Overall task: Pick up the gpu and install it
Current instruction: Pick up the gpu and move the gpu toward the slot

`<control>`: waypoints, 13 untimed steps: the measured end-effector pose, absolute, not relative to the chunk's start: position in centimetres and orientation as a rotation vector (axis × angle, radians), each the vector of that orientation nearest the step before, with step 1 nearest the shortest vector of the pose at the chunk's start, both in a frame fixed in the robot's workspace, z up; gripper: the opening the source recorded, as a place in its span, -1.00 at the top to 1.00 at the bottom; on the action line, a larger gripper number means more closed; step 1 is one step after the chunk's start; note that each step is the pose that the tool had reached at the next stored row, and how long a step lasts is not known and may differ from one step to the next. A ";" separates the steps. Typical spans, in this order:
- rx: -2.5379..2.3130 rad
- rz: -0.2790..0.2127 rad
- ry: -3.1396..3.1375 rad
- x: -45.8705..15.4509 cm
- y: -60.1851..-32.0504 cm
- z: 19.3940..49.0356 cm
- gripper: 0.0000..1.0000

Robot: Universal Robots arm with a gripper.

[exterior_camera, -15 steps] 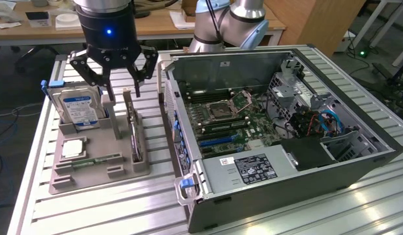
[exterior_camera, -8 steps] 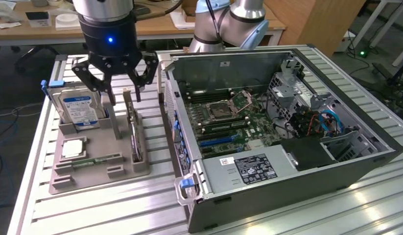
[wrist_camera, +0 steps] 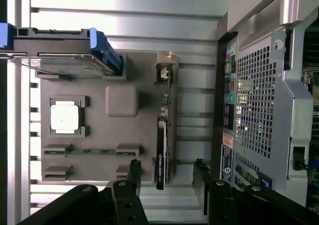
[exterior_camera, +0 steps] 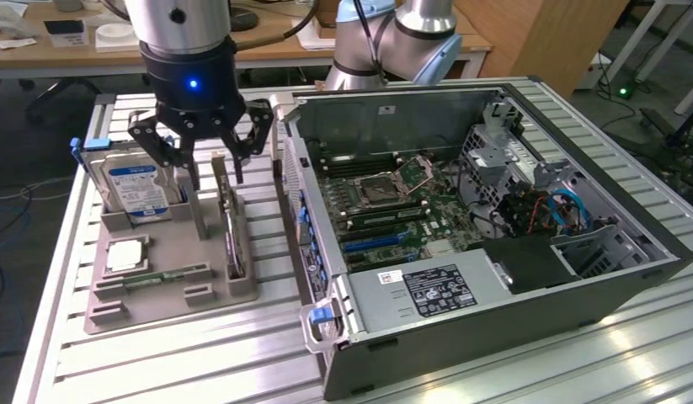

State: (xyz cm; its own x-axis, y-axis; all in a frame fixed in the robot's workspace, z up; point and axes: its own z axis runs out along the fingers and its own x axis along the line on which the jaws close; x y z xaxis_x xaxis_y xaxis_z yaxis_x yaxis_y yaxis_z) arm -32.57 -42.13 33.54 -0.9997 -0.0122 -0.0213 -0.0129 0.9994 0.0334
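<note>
A: Reading from the exterior view's left: hard drive (exterior_camera: 135, 187), then gpu (exterior_camera: 228, 229), standing on edge along the fixture's (exterior_camera: 187, 242) case-side edge. Jaws?

B: Gripper (exterior_camera: 208, 168) hovers above it, jaws spread, holding nothing. Card is likely light, stiff and fragile; grasp the flat faces mid-length, clear of connectors. Open PC case (exterior_camera: 481, 219) lies rightmost.

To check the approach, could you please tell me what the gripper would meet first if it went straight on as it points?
Most likely the gpu, standing on edge in the grey tray; its upper edge lies between the open fingers of the gripper, though depth is unclear.
</note>
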 end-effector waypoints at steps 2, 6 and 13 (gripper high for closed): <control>-0.019 0.052 3.120 -32.6 -42.1 33.3 -0.09; -0.019 0.052 3.120 -32.6 -42.1 32.8 -0.09; -0.019 0.052 3.120 -32.6 -42.1 31.9 -0.09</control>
State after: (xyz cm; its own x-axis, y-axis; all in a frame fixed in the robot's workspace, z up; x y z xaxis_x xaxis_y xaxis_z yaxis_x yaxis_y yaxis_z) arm -32.58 -42.12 31.91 -0.9997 -0.0121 -0.0213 -0.0128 0.9994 0.0333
